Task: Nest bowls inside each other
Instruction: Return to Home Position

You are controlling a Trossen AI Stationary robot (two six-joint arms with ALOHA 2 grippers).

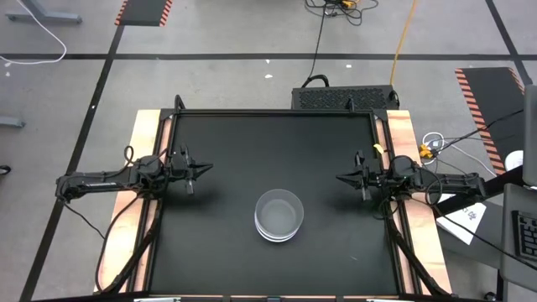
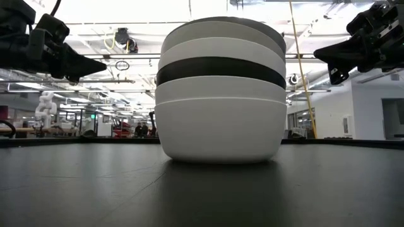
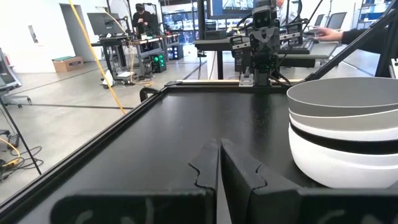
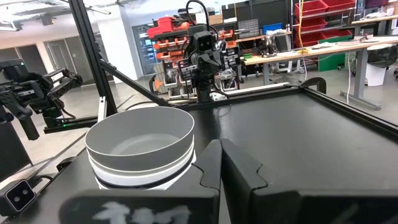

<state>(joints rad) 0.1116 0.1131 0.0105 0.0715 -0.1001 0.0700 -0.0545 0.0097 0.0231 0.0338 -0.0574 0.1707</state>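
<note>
The bowls [image 1: 278, 215] stand nested in one stack on the black table, a little nearer the front edge than the middle. In the low view the stack [image 2: 221, 94] rests on a white bottom bowl, with white, black, white and grey rims above it. My left gripper [image 1: 206, 168] hovers shut at the table's left side, pointing level toward the right. My right gripper [image 1: 341, 178] hovers shut at the right side, pointing level toward the left. Both are well clear of the stack [image 3: 348, 130], whose grey top bowl [image 4: 140, 137] is empty.
A raised black rim [image 1: 277, 113] frames the table, with wooden boards [image 1: 138, 168] beyond its left and right sides. The other arm's base [image 3: 261, 43] shows across the table in each wrist view. Bare black tabletop [image 1: 252, 151] lies around the stack.
</note>
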